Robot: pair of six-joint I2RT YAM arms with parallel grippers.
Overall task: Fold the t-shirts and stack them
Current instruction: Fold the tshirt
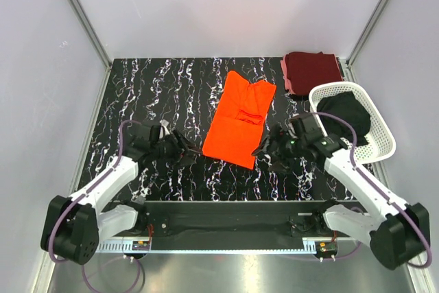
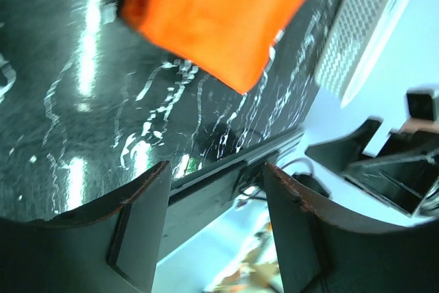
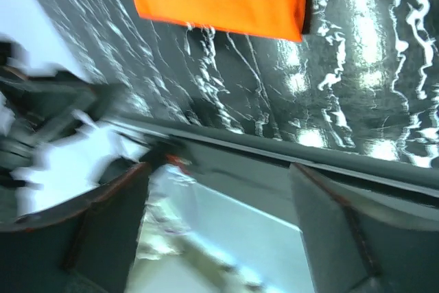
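On table [image 1: 151,94], orange t-shirt [image 1: 236,121] lies mid, part-folded lengthwise, near hem betw. left gripper [image 1: 189,154] and right gripper [image 1: 264,151], both w/ jaws apart, empty; advise each pinch a hem corner evenly, lift together, fold away flat.

marbled table [image 1: 151,94] free left of the orange t-shirt [image 1: 236,120], white basket [image 1: 384,132] and maroon t-shirt [image 1: 312,71] blocking the far right, left gripper [image 1: 186,153] and right gripper [image 1: 264,150] flanking the orange one's near edge
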